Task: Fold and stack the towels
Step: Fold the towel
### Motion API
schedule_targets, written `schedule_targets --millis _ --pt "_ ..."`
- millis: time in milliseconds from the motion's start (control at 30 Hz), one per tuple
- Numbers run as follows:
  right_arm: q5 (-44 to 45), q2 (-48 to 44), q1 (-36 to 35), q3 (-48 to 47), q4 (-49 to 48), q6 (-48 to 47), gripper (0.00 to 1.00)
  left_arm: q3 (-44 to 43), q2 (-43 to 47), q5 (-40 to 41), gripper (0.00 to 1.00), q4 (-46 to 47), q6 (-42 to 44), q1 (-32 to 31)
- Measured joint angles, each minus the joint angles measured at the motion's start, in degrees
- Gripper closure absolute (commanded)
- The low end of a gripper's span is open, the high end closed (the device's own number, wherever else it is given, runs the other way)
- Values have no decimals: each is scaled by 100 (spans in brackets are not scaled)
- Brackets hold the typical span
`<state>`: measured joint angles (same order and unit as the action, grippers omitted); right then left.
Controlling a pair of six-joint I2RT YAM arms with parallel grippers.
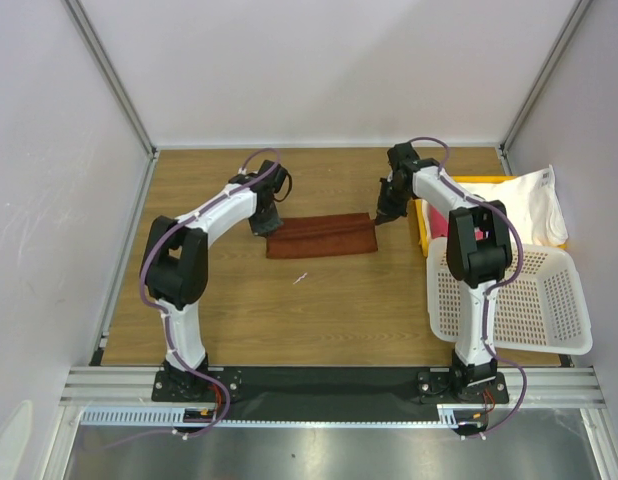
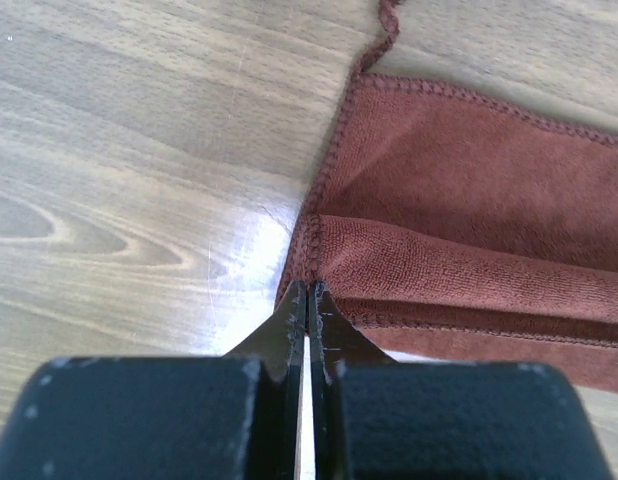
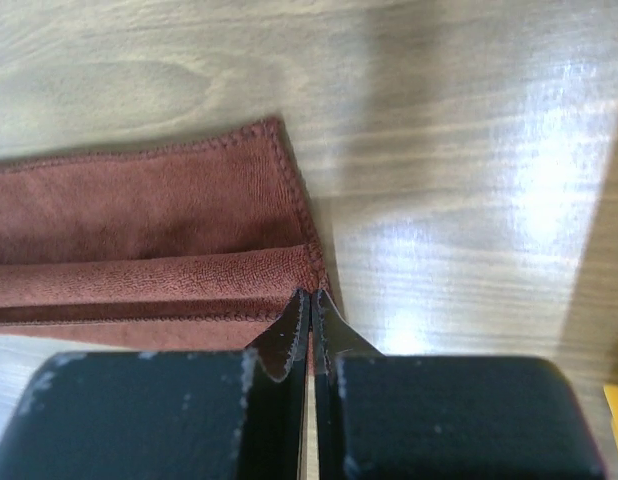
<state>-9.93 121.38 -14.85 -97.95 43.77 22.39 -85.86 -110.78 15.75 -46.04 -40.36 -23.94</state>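
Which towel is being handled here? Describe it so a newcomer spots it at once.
Start midway across the wooden table. A reddish-brown cloth towel lies there folded into a long strip, the left claw and right claw shut on its ends. Unlike the white cloth over the yellow plastic tray at far right, it is dark and flat.
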Motion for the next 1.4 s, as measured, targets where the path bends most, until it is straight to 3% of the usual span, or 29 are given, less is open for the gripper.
schedule_targets --millis 533,1000,1200,1400 --pt "-94 26 -4 90 240 52 100 -17 -26 -122 100 -129 33 79" --pt "-151 -2184 -326 2151 466 407 100 1880 2109 -693 100 -160 -186 -109" --pt "-125 -2688 -490 2841 577 557 100 2505 2500 -778 100 -166 -402 -345" --pt "-46 -2929 -516 2975 625 651 100 2540 2588 -767 99 -179 -527 -391"
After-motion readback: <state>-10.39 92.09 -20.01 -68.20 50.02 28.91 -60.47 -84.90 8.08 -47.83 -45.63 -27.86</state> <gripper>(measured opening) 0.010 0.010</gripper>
